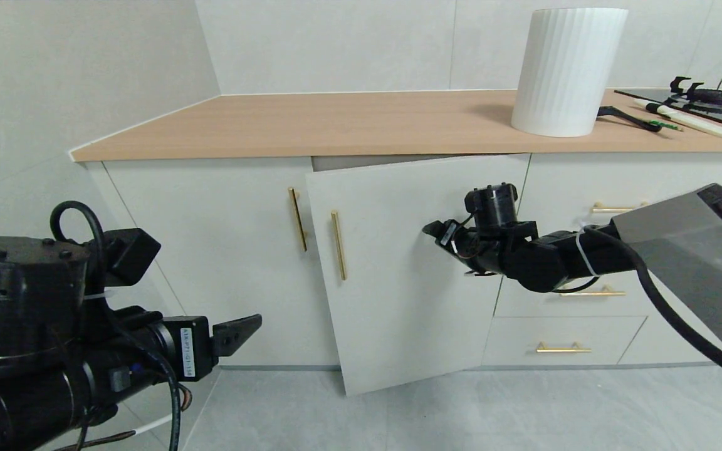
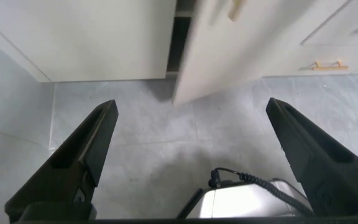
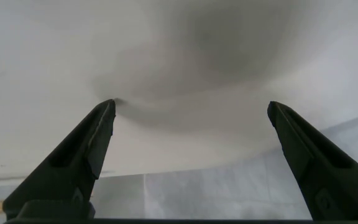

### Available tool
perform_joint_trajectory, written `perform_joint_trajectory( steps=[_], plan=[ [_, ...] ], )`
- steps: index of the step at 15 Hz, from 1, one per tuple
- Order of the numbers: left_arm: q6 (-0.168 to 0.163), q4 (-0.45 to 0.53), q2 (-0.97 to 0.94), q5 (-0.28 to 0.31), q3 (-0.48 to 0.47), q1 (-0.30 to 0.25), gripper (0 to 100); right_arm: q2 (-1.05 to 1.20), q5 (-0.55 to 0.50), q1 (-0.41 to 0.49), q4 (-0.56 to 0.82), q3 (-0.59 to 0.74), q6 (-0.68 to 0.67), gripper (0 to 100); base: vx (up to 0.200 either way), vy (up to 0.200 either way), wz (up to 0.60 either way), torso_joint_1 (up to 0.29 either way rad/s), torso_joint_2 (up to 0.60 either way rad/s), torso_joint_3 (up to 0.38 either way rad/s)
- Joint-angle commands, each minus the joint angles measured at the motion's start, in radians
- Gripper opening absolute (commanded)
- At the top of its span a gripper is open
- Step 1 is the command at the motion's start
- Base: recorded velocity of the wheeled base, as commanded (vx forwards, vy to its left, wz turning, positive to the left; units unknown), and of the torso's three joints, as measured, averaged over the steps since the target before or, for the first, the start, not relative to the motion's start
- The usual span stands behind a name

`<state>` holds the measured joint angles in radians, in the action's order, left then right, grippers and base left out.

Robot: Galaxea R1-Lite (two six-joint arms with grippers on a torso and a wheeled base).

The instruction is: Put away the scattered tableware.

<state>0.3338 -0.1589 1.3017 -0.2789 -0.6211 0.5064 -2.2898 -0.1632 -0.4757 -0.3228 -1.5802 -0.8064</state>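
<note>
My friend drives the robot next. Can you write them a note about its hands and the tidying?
Left gripper: open, empty, low by the left cabinet.
Right gripper: open, empty, close to the front of the half-open cabinet door.
Utensils lie on the counter near the stove, beside a white ribbed container.
Door ajar. Left: pushing the cabinet door shut.

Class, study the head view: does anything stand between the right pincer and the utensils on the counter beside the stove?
Yes. The right pincer sits below counter level at the ajar cabinet door; the countertop edge lies between, and the white ribbed container stands beside the utensils, on the pincer's side.
</note>
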Motion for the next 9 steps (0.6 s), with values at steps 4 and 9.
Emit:
perform_joint_trajectory(
  steps=[4,9],
  plan=[
    [0.001,-0.001,0.002,0.000,0.001,0.000,100,-0.077,-0.050,0.028,-0.001,-0.093,-0.047,100,0.000,0.000,0.00,0.000,0.00,0.000],
    [0.001,-0.001,0.002,0.000,0.001,0.000,100,-0.099,-0.070,0.040,-0.001,-0.123,-0.051,100,0.000,0.000,0.00,0.000,0.00,0.000]
  ],
)
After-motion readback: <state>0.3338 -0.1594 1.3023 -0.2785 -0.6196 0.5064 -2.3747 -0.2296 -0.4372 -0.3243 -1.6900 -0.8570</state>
